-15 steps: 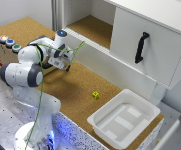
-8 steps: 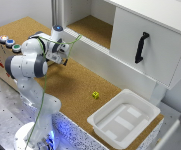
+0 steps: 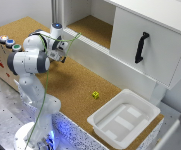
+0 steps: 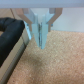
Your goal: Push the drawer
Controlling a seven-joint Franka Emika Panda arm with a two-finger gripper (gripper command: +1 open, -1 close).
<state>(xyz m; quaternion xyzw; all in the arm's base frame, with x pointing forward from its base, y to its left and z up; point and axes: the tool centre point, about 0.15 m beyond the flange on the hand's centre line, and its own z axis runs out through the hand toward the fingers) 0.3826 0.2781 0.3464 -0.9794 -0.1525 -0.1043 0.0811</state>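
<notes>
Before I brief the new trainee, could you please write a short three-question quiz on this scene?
1. True or false: the white plastic bin holds the small yellow object.
2. In the wrist view, are the fingers of the claw together or spread wide? A) together B) spread wide
3. How many coloured buttons sit on the brown box?

Key: 1. False; it lies on the cork surface outside the bin. 2. A. 3. Three.
</notes>
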